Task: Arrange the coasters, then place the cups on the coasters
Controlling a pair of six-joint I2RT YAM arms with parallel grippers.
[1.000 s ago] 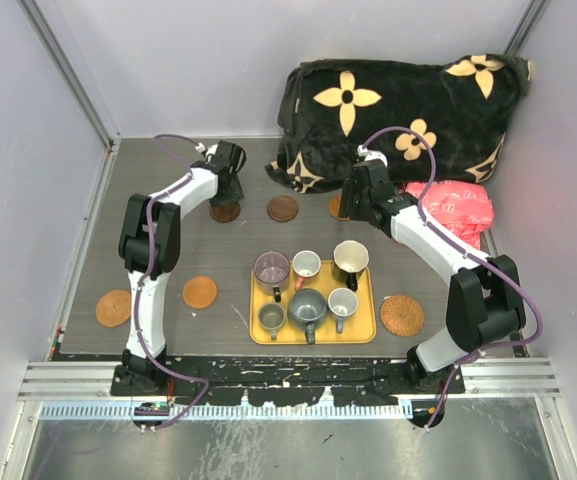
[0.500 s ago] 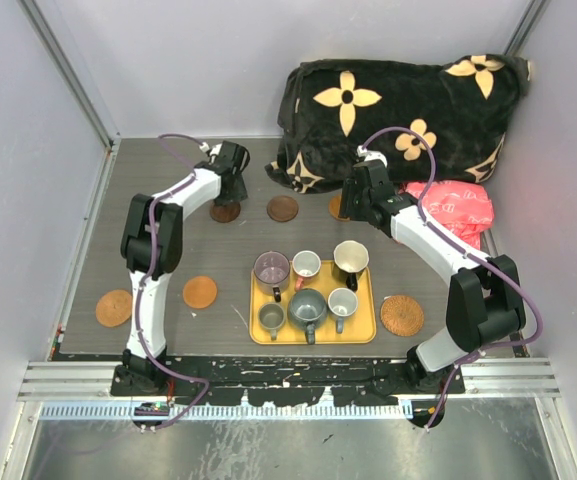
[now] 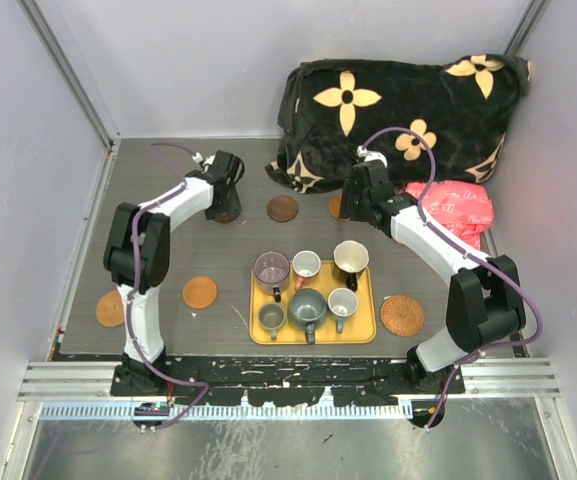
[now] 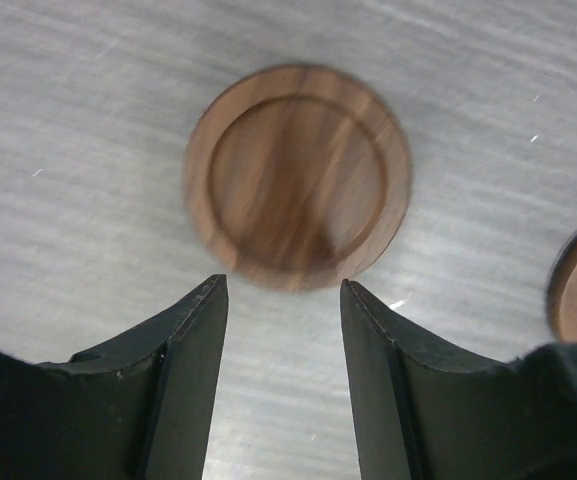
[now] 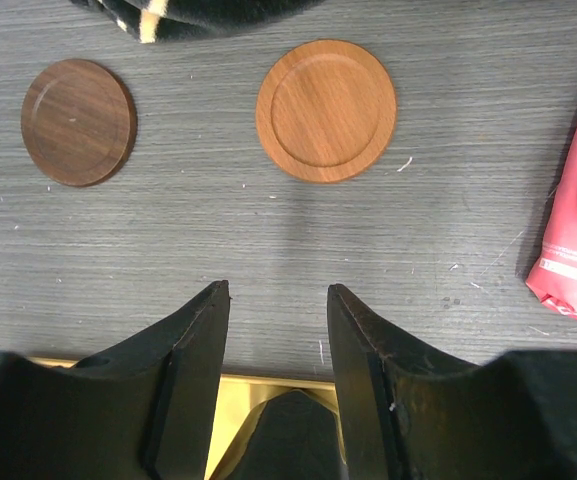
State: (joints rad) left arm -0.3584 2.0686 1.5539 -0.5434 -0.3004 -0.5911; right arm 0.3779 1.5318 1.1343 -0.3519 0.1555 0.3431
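**Left wrist view: coaster in the sights**

The left gripper [image 4: 283,285] hovers, jaws spread and empty, just short of a dark brown coaster [image 4: 298,178] lying flat on the table [image 4: 68,100]. The right gripper [image 5: 278,290], likewise spread and empty, faces an orange-brown coaster [image 5: 326,110]. 6 cups [image 3: 306,305] wait on the yellow tray [image 3: 365,328]. Sound practice: descend straight, pinch the rim squarely, space discs evenly

The right arm [image 3: 423,238] hides most of the far orange-brown coaster [image 3: 334,207]; the left arm [image 3: 134,262] overlaps the near-left coaster [image 3: 106,310].
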